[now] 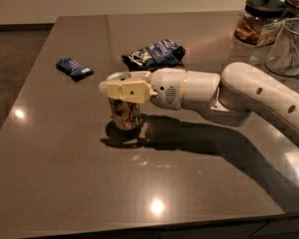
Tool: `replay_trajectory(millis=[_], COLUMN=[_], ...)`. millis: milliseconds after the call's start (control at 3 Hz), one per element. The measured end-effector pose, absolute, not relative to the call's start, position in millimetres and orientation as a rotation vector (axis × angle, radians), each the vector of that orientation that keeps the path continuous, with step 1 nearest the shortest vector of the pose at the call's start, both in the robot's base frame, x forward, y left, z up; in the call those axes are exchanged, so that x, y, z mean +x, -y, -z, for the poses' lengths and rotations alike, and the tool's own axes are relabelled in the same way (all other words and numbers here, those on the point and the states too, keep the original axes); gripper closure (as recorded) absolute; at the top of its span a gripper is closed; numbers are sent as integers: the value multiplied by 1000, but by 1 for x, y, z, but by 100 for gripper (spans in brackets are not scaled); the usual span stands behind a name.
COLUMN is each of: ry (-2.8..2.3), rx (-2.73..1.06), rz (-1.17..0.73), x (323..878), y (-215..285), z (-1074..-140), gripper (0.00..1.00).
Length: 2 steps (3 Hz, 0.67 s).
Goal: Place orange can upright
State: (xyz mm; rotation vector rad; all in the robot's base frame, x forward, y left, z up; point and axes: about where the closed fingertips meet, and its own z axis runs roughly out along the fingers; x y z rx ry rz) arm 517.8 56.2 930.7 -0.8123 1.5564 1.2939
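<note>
1. The gripper point(115, 85) reaches in horizontally from the right, just above the middle of the dark tabletop point(65, 173).
2. Its jaws are clenched on the upper part of the orange can point(125, 115). The near cream finger point(128, 91) lies across the can's front, and the can's silver top shows between the jaws.
3. The can hangs straight down below the jaws, upright, and its base appears to meet the table.
4. A large blue-and-white snack bag point(154, 54) lies beyond the jaws, a little to their right and apart from them.
5. A small blue packet point(74, 68) lies beyond the jaws, to their left.
6. Far to the right of the jaws, behind the arm, stand a black-lidded glass jar point(258, 19) and a clear tumbler point(289, 46).
</note>
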Motion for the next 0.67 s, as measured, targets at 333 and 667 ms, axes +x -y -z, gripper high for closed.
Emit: replay_trajectory(millis=[333,667], ry=[-1506,-1466], rx=[-751,-726], rz=[-1250,-1199], x=[518,519], y=[-50,-46], z=[-931,-934], gripper=[75,44])
